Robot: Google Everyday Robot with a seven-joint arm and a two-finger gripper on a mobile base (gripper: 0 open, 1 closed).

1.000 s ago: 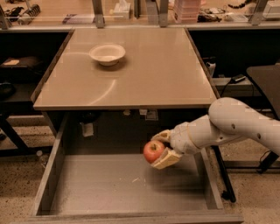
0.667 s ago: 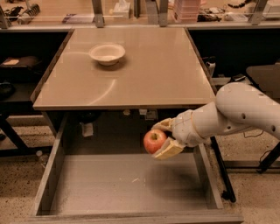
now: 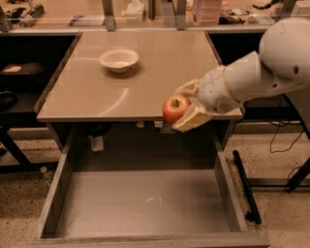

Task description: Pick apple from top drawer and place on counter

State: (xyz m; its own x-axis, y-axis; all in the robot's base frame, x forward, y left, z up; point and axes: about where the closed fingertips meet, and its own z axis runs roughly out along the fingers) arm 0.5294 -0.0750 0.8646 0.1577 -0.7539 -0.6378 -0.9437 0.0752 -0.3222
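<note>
My gripper is shut on the red apple, its cream fingers clasping it from the right. It holds the apple in the air at the counter's front edge, right of centre, above the back of the open top drawer. The drawer is pulled out below the counter and its grey floor is bare. My white arm reaches in from the right.
A white bowl stands on the counter at the back left. A cluttered bench with metal posts runs behind the counter. Dark shelves stand at the left. Black cables and a chair leg lie on the floor at the right.
The gripper has lifted the apple up out of the drawer to the level of the counter's front edge.
</note>
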